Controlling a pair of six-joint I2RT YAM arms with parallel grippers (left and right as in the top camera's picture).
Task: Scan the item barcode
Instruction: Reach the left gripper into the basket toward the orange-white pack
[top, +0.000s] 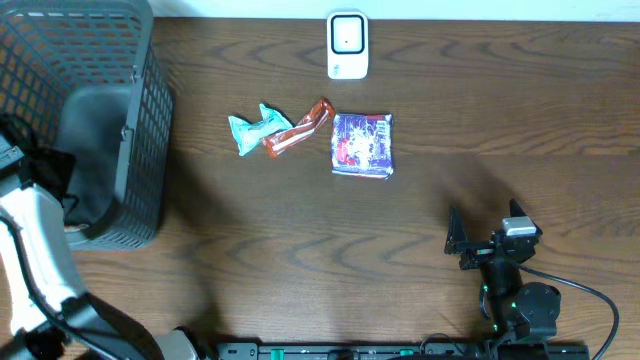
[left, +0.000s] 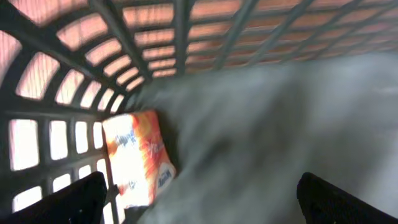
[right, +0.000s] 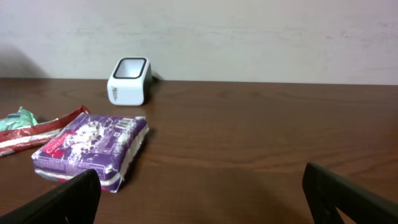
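- Dark grey plastic mesh basket (top: 150, 120) stands at the table's left end, with a grey lining (top: 95, 140) inside.
- Dark brown wood-grain table (top: 300, 250).
- Pale wall (right: 249, 31) behind the table's far edge.

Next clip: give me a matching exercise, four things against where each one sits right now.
Things
1. scanner
2. purple packet
3. orange and white packet
4. teal wrapper

Places
A. inside the basket
B. alone at the far edge of the table
C. left end of the row of three items
D. right end of that row, nearest the scanner

Pairs: 1-B, 2-D, 3-A, 4-C
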